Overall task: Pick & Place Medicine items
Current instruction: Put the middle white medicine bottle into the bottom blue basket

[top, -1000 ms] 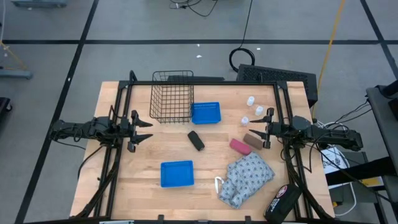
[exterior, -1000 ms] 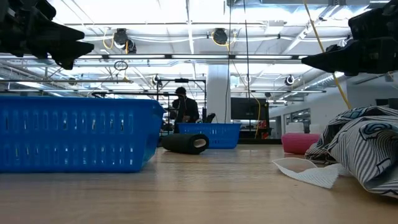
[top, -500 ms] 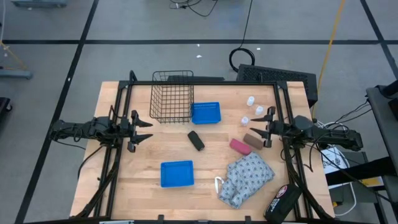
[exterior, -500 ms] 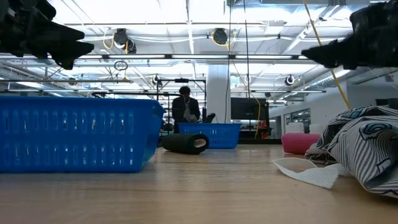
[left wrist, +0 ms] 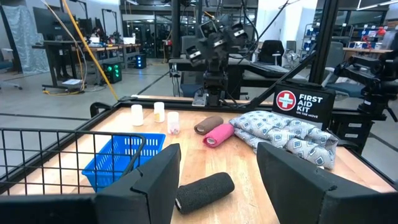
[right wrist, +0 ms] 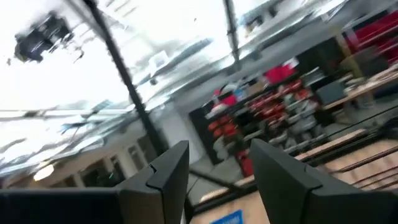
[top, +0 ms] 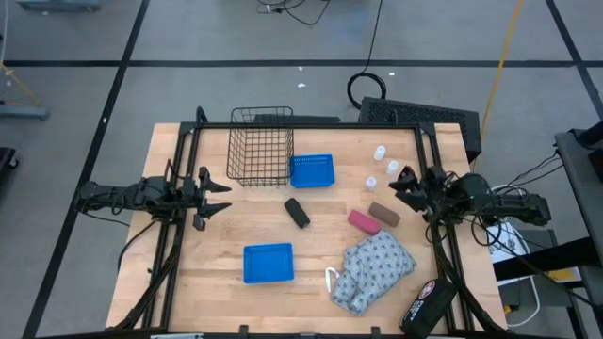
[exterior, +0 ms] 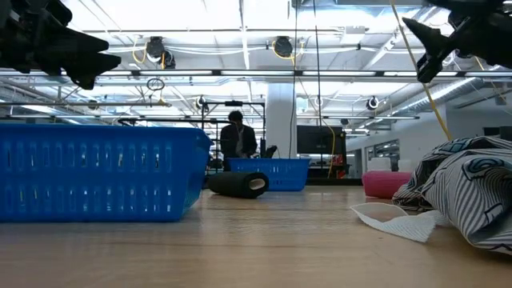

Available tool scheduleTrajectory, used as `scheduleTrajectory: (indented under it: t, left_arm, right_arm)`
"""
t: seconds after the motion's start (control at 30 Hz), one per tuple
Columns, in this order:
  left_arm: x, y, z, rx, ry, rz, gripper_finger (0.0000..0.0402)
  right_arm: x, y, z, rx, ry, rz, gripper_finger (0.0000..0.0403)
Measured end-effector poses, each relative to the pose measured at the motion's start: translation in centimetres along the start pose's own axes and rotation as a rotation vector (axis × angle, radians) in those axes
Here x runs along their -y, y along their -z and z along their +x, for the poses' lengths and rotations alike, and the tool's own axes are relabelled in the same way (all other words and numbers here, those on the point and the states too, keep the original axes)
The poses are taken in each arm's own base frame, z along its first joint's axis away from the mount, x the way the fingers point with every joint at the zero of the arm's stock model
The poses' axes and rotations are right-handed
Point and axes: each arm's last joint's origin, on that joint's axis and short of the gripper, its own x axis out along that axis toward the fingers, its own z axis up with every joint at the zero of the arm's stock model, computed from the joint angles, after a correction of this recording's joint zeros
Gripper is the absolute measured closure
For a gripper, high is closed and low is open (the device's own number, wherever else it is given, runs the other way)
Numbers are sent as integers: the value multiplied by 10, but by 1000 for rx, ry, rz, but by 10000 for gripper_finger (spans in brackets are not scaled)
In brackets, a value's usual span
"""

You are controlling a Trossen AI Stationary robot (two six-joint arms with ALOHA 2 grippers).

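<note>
The right gripper hung with fingers spread and nothing between them, just beside the three white medicine bottles. A brown block and a pink block lay a little farther out, then the patterned cloth. The left gripper waited across the table, fingers also spread and empty, facing the black roll.
</note>
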Motion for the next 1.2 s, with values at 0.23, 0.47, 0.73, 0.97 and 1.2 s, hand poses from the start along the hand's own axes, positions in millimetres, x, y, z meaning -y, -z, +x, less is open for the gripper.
scheduleTrajectory:
  t: [0.23, 0.47, 0.73, 0.97, 1.2]
  left_arm:
    - [0, 0, 0, 0, 0, 0, 178]
    - [0, 0, 0, 0, 0, 0, 178]
    - [0, 0, 0, 1, 0, 0, 178]
    - [0, 0, 0, 0, 0, 0, 178]
    - [0, 0, 0, 1, 0, 0, 178]
  right_arm:
    - [-7, -3, 14, 134, 33, 20, 220]
    - [-7, 7, 26, 81, 22, -70, 137]
    - [-11, 4, 68, -244, 278, -168, 87]
    - [-2, -11, 76, -596, 887, -368, 100]
    - [18, -21, 47, -728, 1323, -319, 105]
